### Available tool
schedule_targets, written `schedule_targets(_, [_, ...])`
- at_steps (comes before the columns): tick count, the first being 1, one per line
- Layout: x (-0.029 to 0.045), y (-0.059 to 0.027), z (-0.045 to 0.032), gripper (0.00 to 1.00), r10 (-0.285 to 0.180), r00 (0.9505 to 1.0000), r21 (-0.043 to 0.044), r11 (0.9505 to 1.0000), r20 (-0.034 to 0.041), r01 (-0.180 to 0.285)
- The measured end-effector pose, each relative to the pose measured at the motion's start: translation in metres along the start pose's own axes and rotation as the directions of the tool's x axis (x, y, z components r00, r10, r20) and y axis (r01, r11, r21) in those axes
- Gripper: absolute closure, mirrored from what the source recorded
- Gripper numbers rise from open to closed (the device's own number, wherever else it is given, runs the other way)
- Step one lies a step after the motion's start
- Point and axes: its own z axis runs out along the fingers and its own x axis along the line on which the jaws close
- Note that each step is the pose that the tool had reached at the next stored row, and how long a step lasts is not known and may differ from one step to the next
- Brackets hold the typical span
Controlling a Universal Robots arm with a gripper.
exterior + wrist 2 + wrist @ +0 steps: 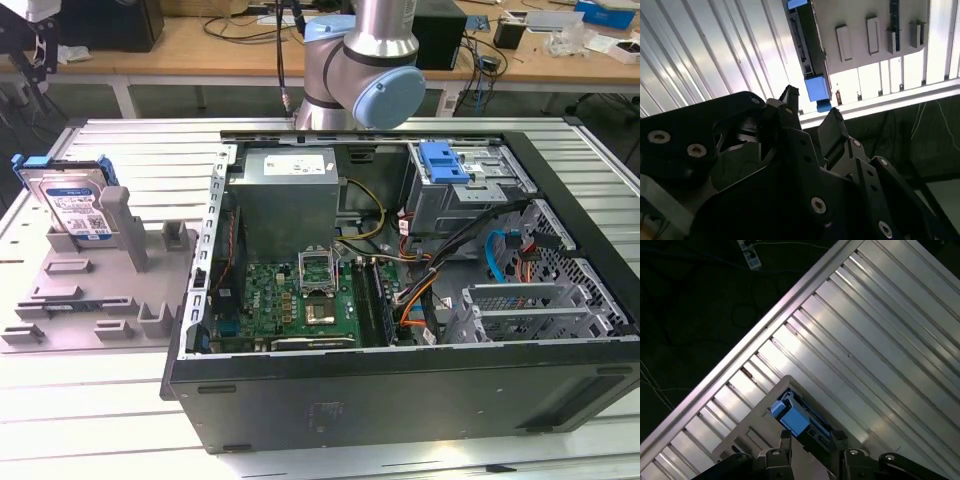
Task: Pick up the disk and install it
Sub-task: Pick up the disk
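- Gaping empty, the jaws are hovering short of the disk (807, 50), near its blue end.
- Disk is standing on edge in a grey fixture (110, 300), at the exterior view's left of the case (400, 395).
- Closing off-centre could be tipping or jamming it, I judge.
- Arm (365, 50) is bending behind the case.

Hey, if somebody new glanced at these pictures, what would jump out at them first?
First, the big black computer case lies open on the slatted table, its green board bared, at the exterior view's middle and right. At that view's left, the disk stands on edge in a grey fixture, its blue carrier bright. In the second wrist view the dark jaws stand apart, that blue carrier beyond them.
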Motion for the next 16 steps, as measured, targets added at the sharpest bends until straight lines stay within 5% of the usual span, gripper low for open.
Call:
schedule_targets(5, [0.0000, 0.0000, 0.0000, 0.56, -0.114, 0.9935, 0.0007, 0.9935, -0.0053, 0.114])
schedule_targets(13, [0.0000, 0.0000, 0.0000, 0.56, -0.218, 0.9759, 0.0009, 0.9760, -0.0102, 0.218])
schedule_targets(16, [0.0000, 0.0000, 0.0001, 0.56, -0.261, 0.9652, 0.0010, 0.9652, -0.0126, 0.261])
